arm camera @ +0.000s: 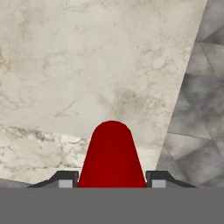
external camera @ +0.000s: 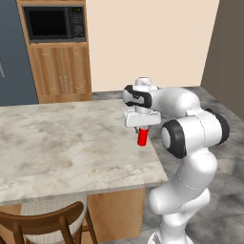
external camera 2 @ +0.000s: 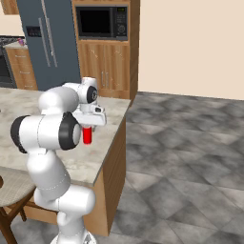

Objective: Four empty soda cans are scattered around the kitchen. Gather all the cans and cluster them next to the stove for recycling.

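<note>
Hand (external camera: pixel 142 129) closed on red soda can (external camera: pixel 142 137), near centre of left base view, can hanging upright below white wrist. In hand view, can (arm camera: pixel 112 155) at bottom centre, clamped between both dark fingertips (arm camera: pixel 65 179). Held over marble surface (external camera: pixel 62 143) close to its right edge, above grey tiled floor (external camera 2: pixel 181 143). Black microwave (external camera: pixel 55 22) at upper left, in wooden cabinet.
</note>
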